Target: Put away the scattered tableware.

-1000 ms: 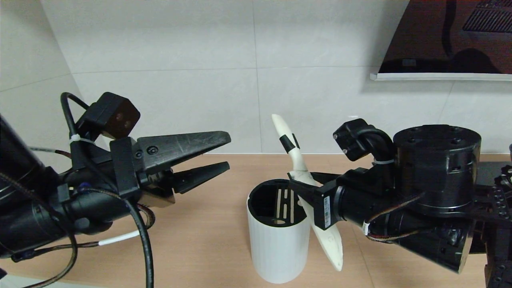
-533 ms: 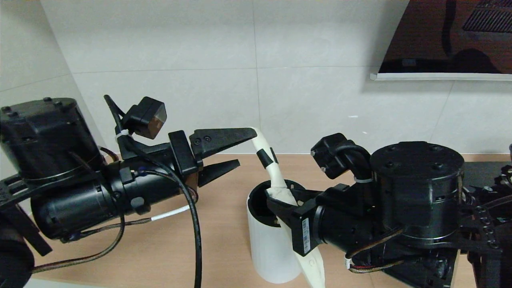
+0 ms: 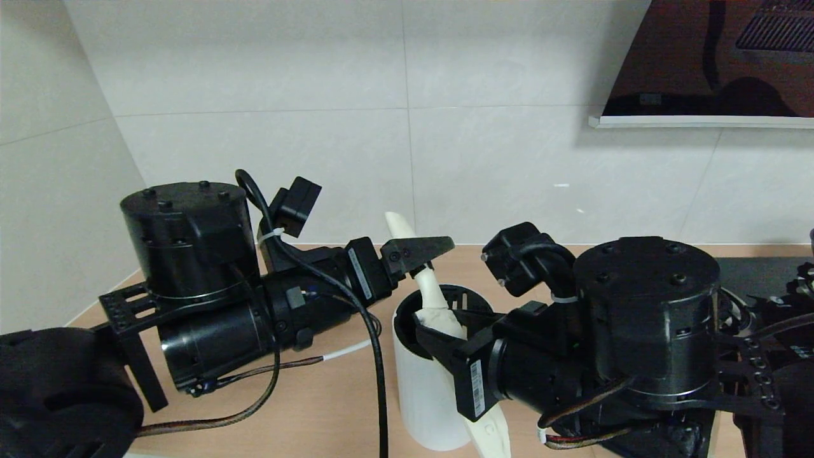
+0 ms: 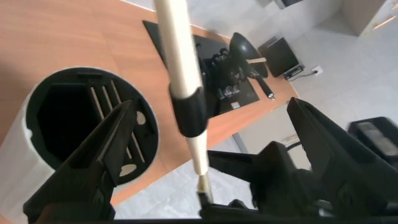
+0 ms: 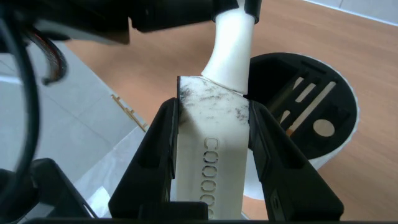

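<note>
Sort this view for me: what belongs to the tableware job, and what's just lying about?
Job in hand: white spatula, clamped in the right gripper; white utensil holder; left gripper, open on either side of the spatula's handle.

Just lying about: range hood; black cooktop; wooden counter.

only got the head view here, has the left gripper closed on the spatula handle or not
Observer: No. In the left wrist view the left gripper is open, a finger on each side of the spatula handle, with gaps on both sides.
Operator: does the right one have a proper grip
Observer: The right wrist view shows the right gripper shut on the flat blade, a finger pressed against each edge.
</note>
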